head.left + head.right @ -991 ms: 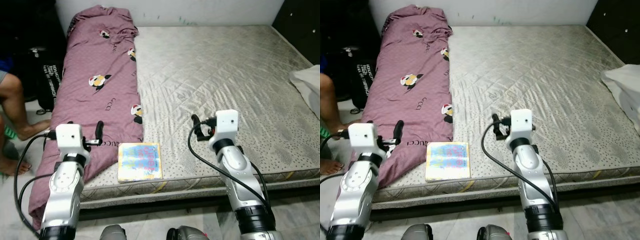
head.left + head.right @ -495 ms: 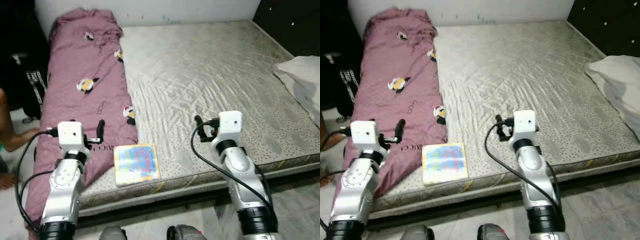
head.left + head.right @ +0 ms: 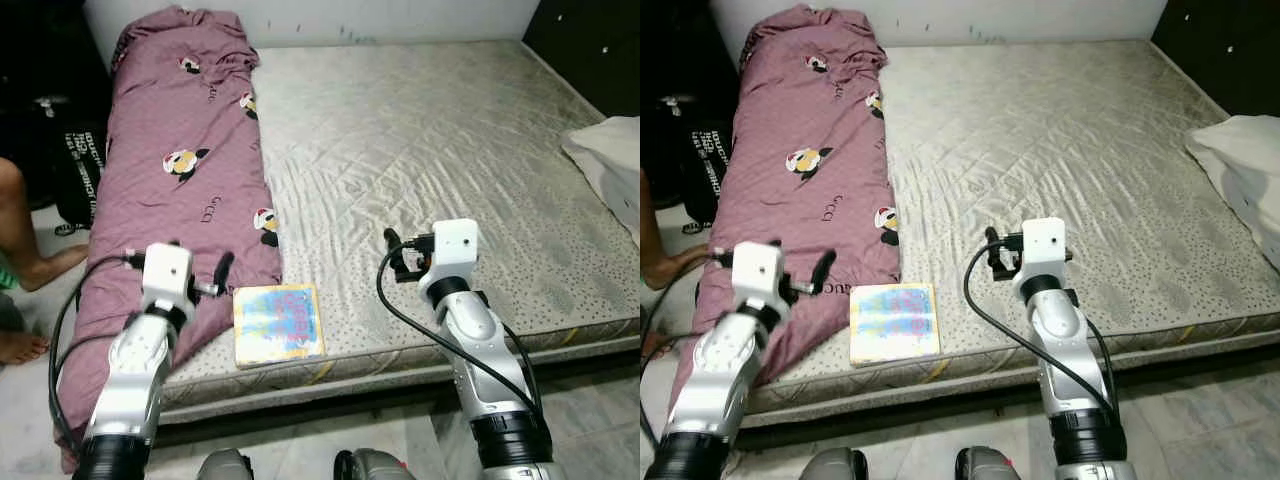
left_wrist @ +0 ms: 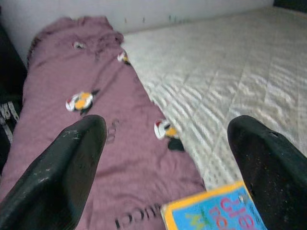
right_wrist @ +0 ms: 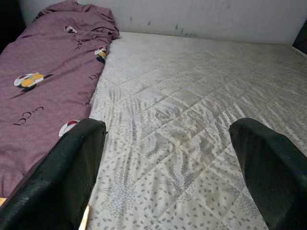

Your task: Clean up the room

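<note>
A colourful book [image 3: 278, 323] lies flat at the mattress's [image 3: 430, 150] front edge, touching the purple blanket [image 3: 180, 170] stretched along the bed's left side; the left tool [image 4: 158, 158], fingers spread, hovers just beside the book; the right tool [image 5: 165, 163], fingers spread, hangs over broad bare quilting; a white pillow [image 3: 612, 160] overhangs the right edge.
</note>
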